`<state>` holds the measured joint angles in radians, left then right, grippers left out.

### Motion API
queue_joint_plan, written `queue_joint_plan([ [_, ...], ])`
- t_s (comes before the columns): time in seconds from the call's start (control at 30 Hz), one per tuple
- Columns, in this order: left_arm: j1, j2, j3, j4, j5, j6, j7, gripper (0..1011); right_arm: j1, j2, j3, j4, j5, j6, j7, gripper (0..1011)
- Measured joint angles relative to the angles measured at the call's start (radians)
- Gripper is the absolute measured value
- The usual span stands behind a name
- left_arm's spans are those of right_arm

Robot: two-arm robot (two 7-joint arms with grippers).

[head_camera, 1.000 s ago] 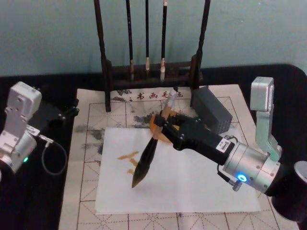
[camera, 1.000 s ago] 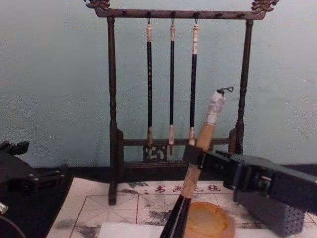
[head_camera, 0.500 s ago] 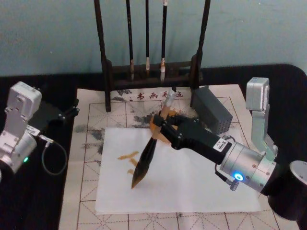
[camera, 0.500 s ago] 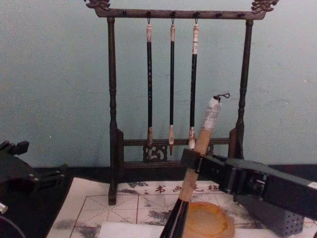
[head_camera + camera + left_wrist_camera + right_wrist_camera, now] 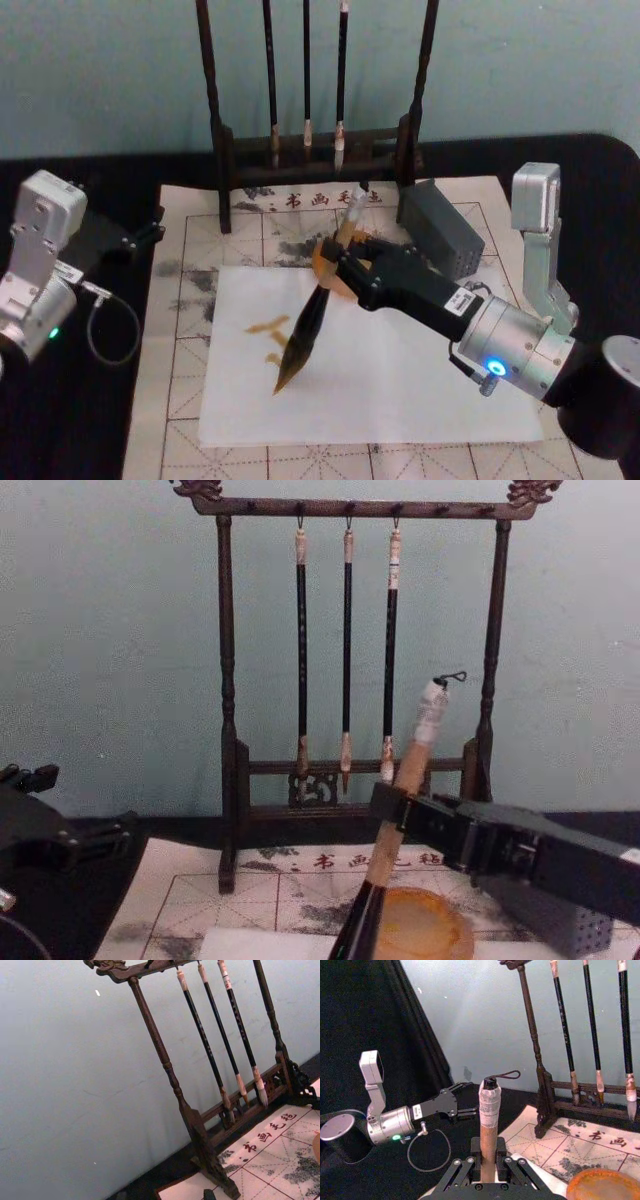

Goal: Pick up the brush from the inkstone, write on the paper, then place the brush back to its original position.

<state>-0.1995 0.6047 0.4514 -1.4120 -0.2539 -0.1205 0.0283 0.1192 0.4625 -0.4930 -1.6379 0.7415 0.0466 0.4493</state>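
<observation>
My right gripper [image 5: 343, 268] is shut on the tan shaft of the brush [image 5: 308, 325], which leans with its dark tip down on the white paper [image 5: 400, 385], beside pale brown strokes [image 5: 267, 325]. In the chest view the brush [image 5: 412, 765] slants up to its white-wrapped end, with the right gripper [image 5: 392, 818] clamped around it. The right wrist view has the shaft [image 5: 489, 1127] rising between the fingers. The orange inkstone [image 5: 425, 928] sits just behind the brush, half hidden by the gripper in the head view [image 5: 320, 258]. My left gripper [image 5: 145, 236] rests open at the mat's left edge.
A dark wooden rack [image 5: 222, 140] with three thin hanging brushes [image 5: 306, 90] stands at the back of the gridded felt mat [image 5: 180, 400]. A grey block with small holes [image 5: 442, 235] sits right of the inkstone. Black cloth surrounds the mat.
The right gripper has shifted slightly and lowered the brush a little, so its wrapped end sits lower in the chest view. The tip stays on the paper. The left arm has not moved.
</observation>
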Motion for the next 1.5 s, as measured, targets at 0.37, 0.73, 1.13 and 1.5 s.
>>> queue_joint_plan([
  [0.37, 0.0, 0.0, 0.0, 0.0, 0.0, 0.0, 0.0, 1001, -0.002, -0.005, 0.013, 0.005, -0.015, -0.011, -0.004, 198],
  [0.73, 0.0, 0.0, 0.0, 0.0, 0.0, 0.0, 0.0, 1001, -0.005, -0.008, 0.026, 0.008, -0.03, -0.019, -0.005, 198],
  [1.13, 0.0, 0.0, 0.0, 0.0, 0.0, 0.0, 0.0, 1001, -0.01, -0.008, 0.043, 0.01, -0.048, -0.027, -0.011, 198],
  [1.5, 0.0, 0.0, 0.0, 0.0, 0.0, 0.0, 0.0, 1001, -0.02, -0.006, 0.063, 0.006, -0.059, -0.029, -0.02, 198],
])
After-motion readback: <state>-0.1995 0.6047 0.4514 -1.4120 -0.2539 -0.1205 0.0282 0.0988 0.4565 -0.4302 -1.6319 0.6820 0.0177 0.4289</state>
